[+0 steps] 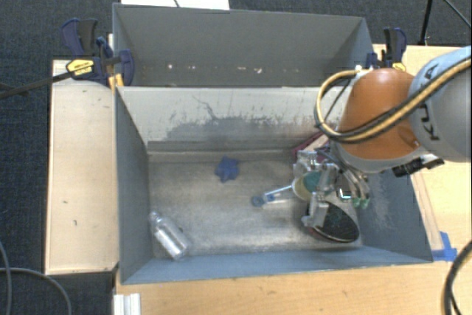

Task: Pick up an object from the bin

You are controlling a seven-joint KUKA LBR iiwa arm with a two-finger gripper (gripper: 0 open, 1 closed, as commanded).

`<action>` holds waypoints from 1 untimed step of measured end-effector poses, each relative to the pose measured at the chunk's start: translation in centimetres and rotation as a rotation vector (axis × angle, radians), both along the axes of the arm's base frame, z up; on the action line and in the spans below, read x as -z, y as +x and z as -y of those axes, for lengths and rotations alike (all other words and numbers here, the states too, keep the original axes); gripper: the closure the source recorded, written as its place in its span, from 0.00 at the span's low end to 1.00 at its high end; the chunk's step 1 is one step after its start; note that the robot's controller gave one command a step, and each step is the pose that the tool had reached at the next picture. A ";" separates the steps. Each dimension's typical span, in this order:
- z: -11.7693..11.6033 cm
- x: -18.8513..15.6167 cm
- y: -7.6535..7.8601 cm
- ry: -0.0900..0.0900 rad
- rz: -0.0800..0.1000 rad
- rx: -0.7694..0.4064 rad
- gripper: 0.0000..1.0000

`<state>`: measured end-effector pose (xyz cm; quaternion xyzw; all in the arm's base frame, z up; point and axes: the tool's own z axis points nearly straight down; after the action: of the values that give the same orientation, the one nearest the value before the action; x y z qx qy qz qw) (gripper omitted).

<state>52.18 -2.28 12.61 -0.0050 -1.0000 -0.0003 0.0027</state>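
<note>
My gripper is down in the bin's right front part, under the arm's orange cover. It hangs right over a black oval thing that lies flat by the front right wall, and seems to touch its left end. Just left of the gripper lies a pale blue scoop-like thing, its handle pointing left and its round end against the gripper's body. Whether anything is held between the jaws is hidden.
A small crumpled blue piece lies mid-bin near the back wall. A clear plastic bottle rests in the front left corner. A bit of red peeks out behind the arm at the back right.
</note>
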 end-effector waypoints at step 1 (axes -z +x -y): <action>1.6 5.8 5.4 0.000 0.008 -0.015 0.00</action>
<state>57.60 -3.90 6.81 0.0027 -1.0000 -0.0001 -0.0015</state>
